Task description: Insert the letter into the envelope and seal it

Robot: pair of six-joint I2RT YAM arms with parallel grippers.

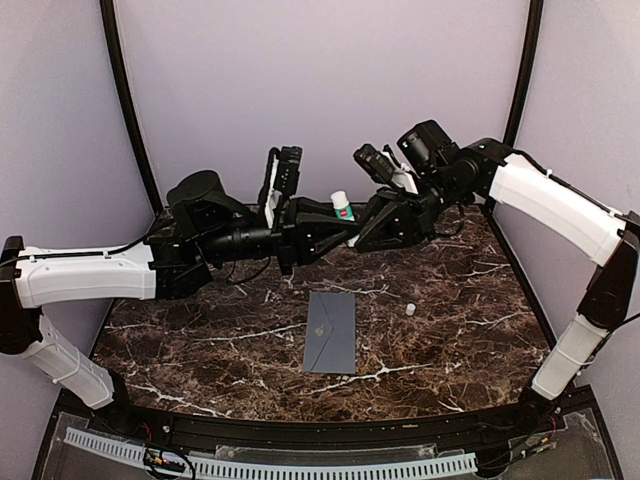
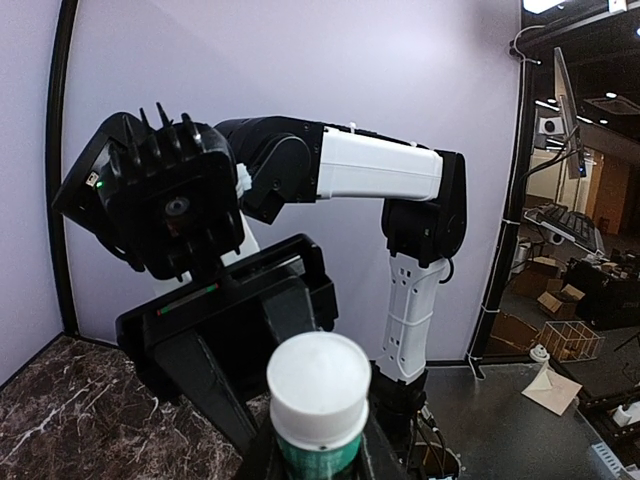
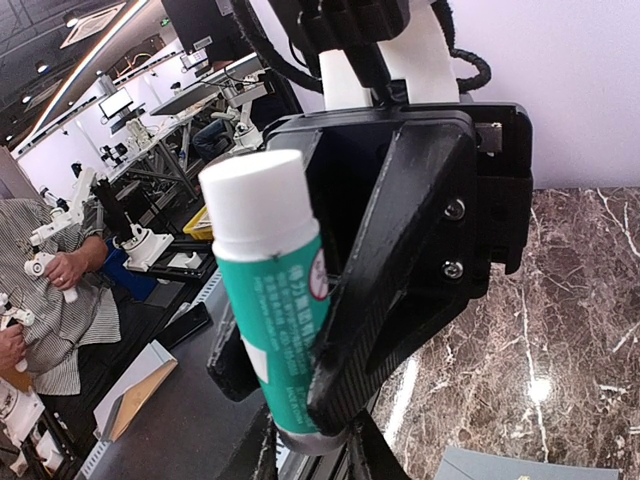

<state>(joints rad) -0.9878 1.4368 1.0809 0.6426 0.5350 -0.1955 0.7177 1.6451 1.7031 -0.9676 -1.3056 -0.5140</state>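
Top view: a flat slate grey-blue paper envelope (image 1: 331,331) is seen lying on the dark marble table (image 1: 180,350). Left wrist view: a white-capped green glue stick (image 2: 318,400) is shown. Right wrist view: its small white label characters cannot be read. It is clamped between the narrowly parted fingers of the left gripper (image 3: 285,390). The hold of the right gripper (image 3: 318,460) cannot be told.

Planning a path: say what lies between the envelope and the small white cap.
Only bare marble tabletop between the envelope and the cap, as the top view shows.
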